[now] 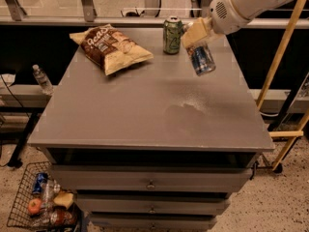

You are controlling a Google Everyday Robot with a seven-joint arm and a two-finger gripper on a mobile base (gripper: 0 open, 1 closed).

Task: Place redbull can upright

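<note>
- We are seeing the tool (196,41) reaching in from the upper right on its white arm (241,4), over the far right part of the grey worktop (145,110).
- Its tan fingers (193,33) are clamping the upper end of the redbull can (202,60), so the tool is closed on the can.
- The redbull can is hanging tilted, not upright, with its silver lower end pointing down and toward the camera.
- The can's low end is not touching the worktop but hanging above it.
- A green can (172,35) is standing upright at the far edge of the worktop, just beside the tool on the left side of the picture.
- A brown-and-cream chip bag (112,47) is lying flat on the far left part of the worktop, well apart from the redbull can.
- Drawers (150,181) are sitting under the worktop.
- A wire basket (19,197) holding mixed items is resting on the floor at the lower left.
- A clear bottle (42,78) is standing on a low ledge to the left of the worktop.
</note>
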